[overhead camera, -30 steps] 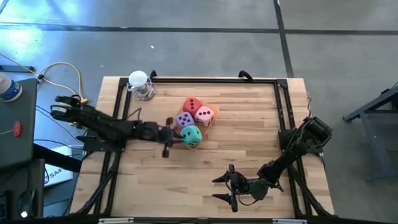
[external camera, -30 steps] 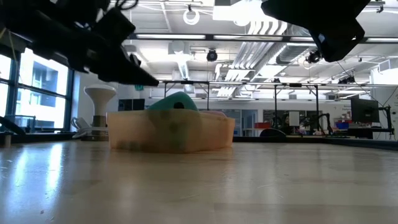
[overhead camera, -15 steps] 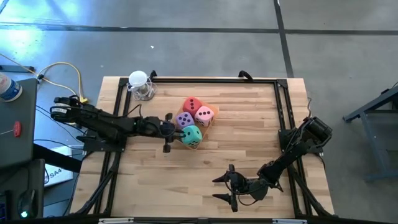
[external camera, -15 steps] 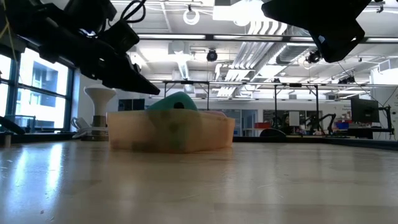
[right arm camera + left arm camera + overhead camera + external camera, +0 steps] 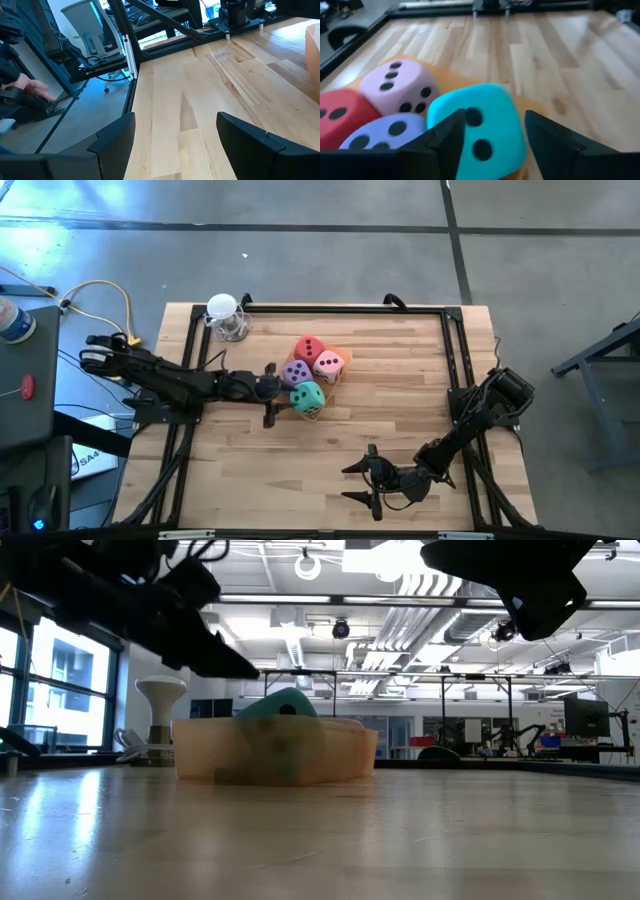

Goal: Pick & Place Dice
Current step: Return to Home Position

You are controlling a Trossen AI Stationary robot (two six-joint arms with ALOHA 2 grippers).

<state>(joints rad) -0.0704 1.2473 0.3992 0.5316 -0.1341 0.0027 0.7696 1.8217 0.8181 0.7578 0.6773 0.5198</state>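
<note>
Four dice sit packed together in the translucent orange tray (image 5: 339, 377) at the table's middle: red (image 5: 309, 350), pink (image 5: 329, 365), purple (image 5: 296, 374) and teal-green (image 5: 307, 399). The teal die (image 5: 285, 702) stands highest, its top above the tray wall (image 5: 340, 755). My left gripper (image 5: 270, 394) is open, level, just left of the teal die (image 5: 485, 125). Its fingers (image 5: 445, 145) stand short of the die on either side. My right gripper (image 5: 361, 483) waits open near the table's near edge, far from the dice.
A white stand (image 5: 226, 317) sits at the table's far left corner. Black frame rails (image 5: 345, 307) run along the table's far, left and right edges. Bare wood lies between the tray and my right gripper (image 5: 175, 145).
My left gripper has shifted a little toward the table's far edge and toward the dice, opening. The dice and the tray have not moved.
</note>
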